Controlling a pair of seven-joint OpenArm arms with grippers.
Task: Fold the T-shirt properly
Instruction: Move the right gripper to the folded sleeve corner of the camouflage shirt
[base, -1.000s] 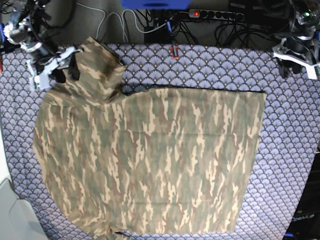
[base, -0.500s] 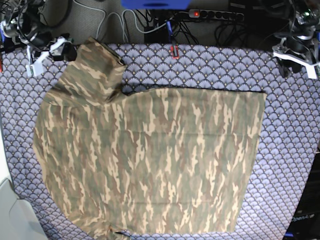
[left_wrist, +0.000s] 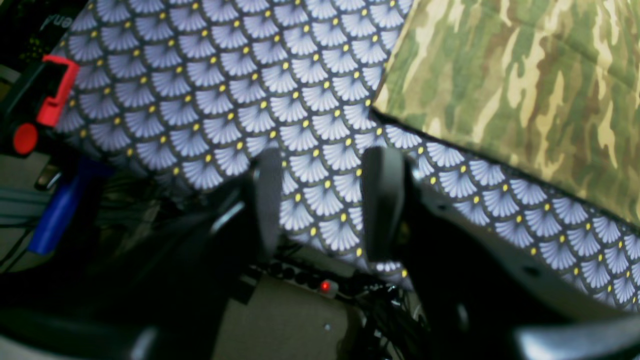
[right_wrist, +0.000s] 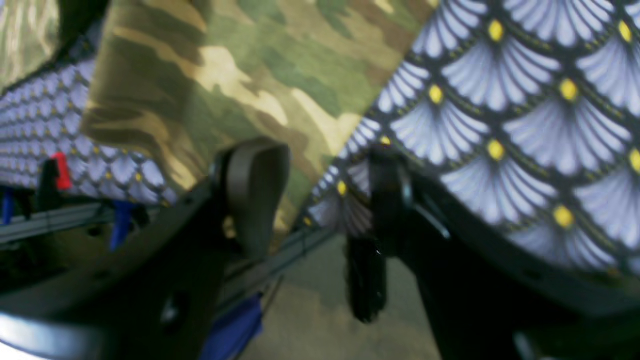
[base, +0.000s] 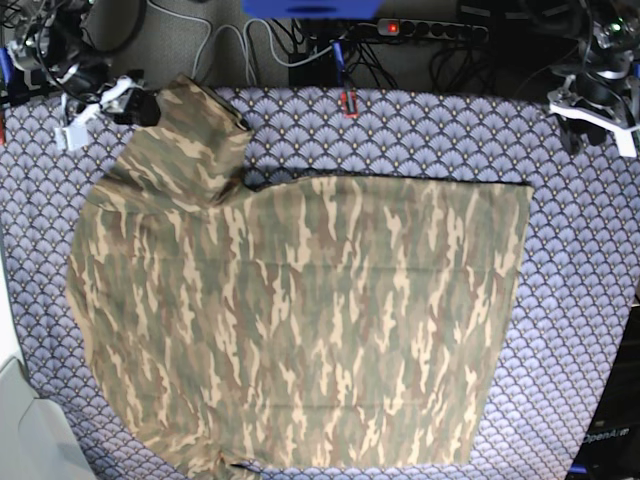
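Base view shows the T-shirt (base: 300, 320) spread flat on the tablecloth (base: 420, 130) covering the bench, one sleeve pointing toward the far left corner. The right claw (base: 100, 100) hangs just beside that sleeve, its jaws parted and gripping nothing. The left claw (base: 598, 112) hovers off the far right corner, released, well apart from the cloth.

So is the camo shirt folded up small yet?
Not yet. The T-shirt lies spread wide over the tablecloth, one sleeve sticking out.

Parted left pincer (left_wrist: 322, 200) above tablecloth (left_wrist: 210, 100), T-shirt (left_wrist: 525, 85) corner beside.
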